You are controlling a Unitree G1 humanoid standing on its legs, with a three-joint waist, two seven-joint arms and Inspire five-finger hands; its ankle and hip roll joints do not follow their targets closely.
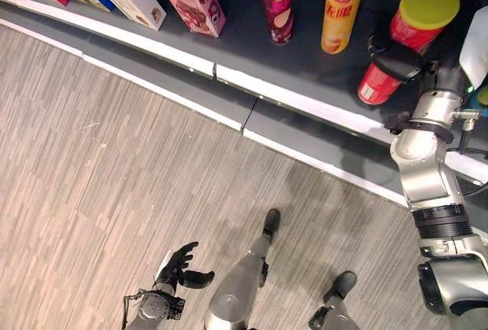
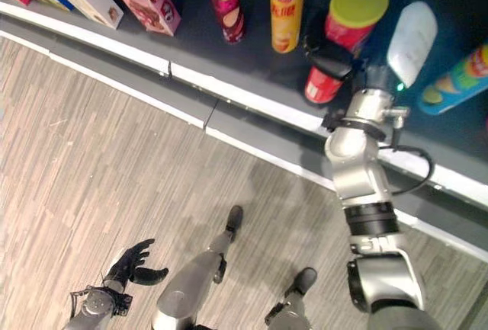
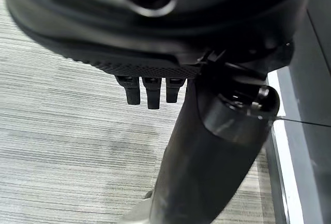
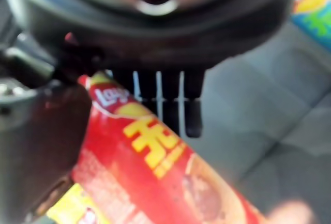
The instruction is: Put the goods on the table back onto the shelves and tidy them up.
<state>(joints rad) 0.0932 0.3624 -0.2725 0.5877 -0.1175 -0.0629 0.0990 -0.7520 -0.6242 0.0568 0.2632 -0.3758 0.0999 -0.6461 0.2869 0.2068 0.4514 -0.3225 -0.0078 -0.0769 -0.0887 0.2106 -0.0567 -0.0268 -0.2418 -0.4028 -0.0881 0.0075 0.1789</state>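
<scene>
Right robot hand [image 2: 329, 54] clamped round red crisp can [image 2: 345, 29], upper right of frame, on dark shelf [image 2: 252, 59]. Advice: settle can upright beside yellow can [image 2: 284, 6], then let go. Left robot hand [image 1: 181, 266] slack, fingers apart, lower left.

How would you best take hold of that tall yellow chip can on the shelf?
Probably round the middle of the yellow can, fingers coming from the aisle side. It stands upright and is a slim cylinder, with open gaps to the maroon can and red can.
</scene>
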